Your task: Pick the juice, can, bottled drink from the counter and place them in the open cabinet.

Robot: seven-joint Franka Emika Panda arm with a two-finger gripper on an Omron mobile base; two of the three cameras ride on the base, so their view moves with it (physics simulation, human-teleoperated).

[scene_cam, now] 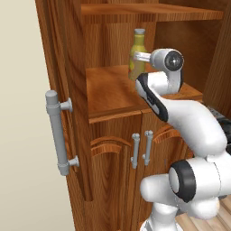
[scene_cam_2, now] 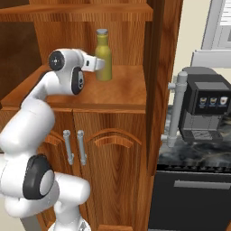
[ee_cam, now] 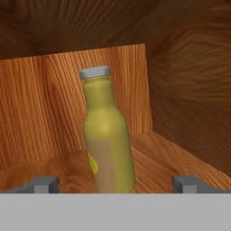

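The juice [ee_cam: 108, 135], a tall yellow bottle with a grey cap, stands upright on the middle shelf of the open cabinet [scene_cam: 108, 97], near the back wall. My gripper [ee_cam: 115, 184] is open. Its fingertips [ee_cam: 45, 184] sit wide apart on either side of the bottle's base, with a gap on each side. From the base cameras the hand [scene_cam: 141, 56] reaches into the shelf right at the juice [scene_cam: 137, 47]. From the other side the juice [scene_cam_2: 103, 54] sits just past the hand [scene_cam_2: 97, 63]. The can and the bottled drink are out of view.
The cabinet's open door with a thick grey bar handle [scene_cam: 57, 131] stands at the left. Two arched lower doors with slim handles [scene_cam: 140, 149] are shut. To the right lie the marbled counter [scene_cam_2: 189, 151], a dark coffee machine [scene_cam_2: 207, 108] and a black dishwasher front [scene_cam_2: 194, 198].
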